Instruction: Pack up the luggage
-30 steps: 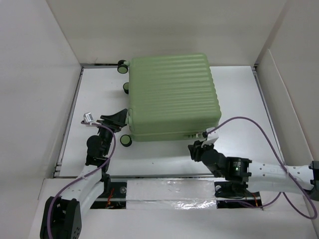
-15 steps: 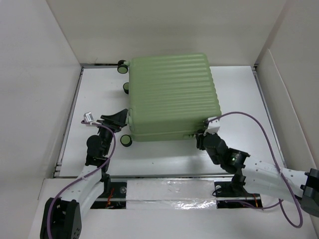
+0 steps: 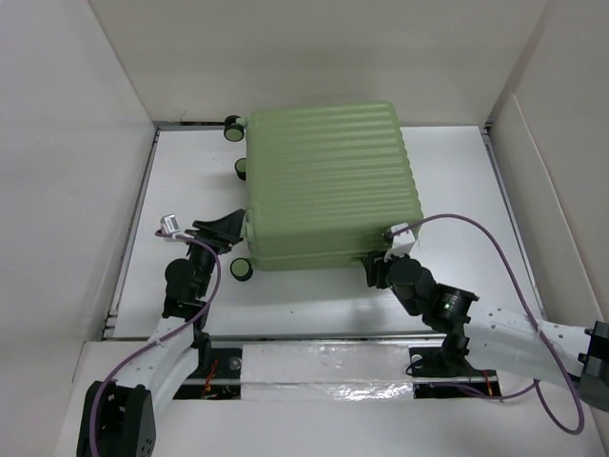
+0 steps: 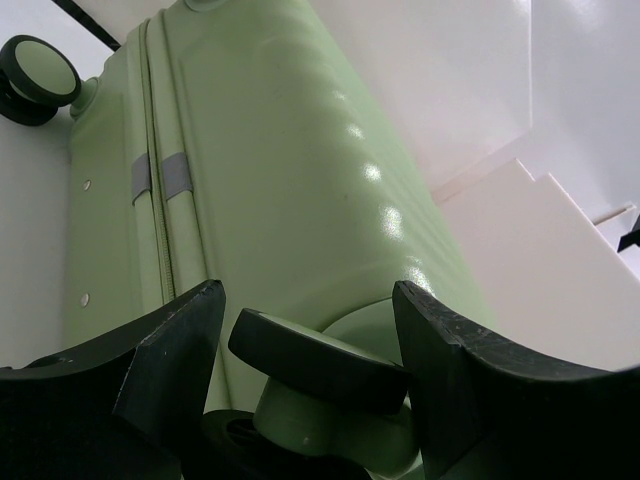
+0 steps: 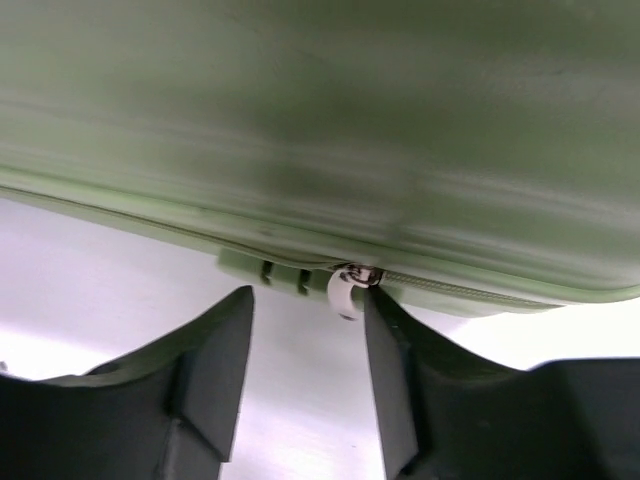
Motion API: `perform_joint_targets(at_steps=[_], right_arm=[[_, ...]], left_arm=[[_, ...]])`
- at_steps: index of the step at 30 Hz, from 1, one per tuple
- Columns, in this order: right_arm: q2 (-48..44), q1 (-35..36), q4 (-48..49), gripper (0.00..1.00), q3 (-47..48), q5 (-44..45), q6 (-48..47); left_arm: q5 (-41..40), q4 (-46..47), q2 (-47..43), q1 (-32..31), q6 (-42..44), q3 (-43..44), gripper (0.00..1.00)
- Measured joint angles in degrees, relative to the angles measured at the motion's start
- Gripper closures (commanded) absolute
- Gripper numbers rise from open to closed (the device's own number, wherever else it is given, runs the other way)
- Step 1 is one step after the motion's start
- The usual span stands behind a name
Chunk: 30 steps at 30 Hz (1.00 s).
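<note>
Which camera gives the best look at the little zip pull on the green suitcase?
Right wrist view: the pale zip pull hangs from the luggage seam, close up just ahead of the right gripper's open fingers. From the top view it is too small to pick out; the left wrist view shows wheels and another stretch of seam, but no zip pull.

Luggage (image 3: 328, 186) flat on table (image 3: 457, 171), wheels (image 3: 231, 127) left, zipper pull (image 5: 343, 293) front.

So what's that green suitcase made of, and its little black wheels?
The luggage looks like hard moulded plastic, semi-glossy: ribbed shell with sharp light reflections in the left wrist view. The wheel looks like matte black rubber or plastic on a green plastic stem; which, I cannot tell.
</note>
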Motion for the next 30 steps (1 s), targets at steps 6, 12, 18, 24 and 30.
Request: perform_joint_targets(at_steps=[6,12,18,24,30], right_arm=[[0.2,-0.83,0.79,0.47,0.0,-0.35,0.22],[2.89,-2.99,2.03,0.58,0.15,0.42,0.17],[4.94,-3.32,3.89,0.67,0.17,4.04,-0.13],[8.13,-3.43,7.45,0.97,0.15,9.01,-1.86],[10.1,-3.3,11.32,1.0,-0.39,10.25,-4.33]], left_arm=[[0.28,-0.22,-0.22,0.0,0.09,0.0,1.0],[0.74,-1.44,-1.38,-0.02,0.17,0.0,1.0],[1.51,-1.53,-1.42,-0.26,0.17,0.0,1.0],[2.8,-1.36,-1.11,-0.35,0.22,0.09,1.0],[4.74,0.98,1.27,-0.35,0.31,0.31,1.0]])
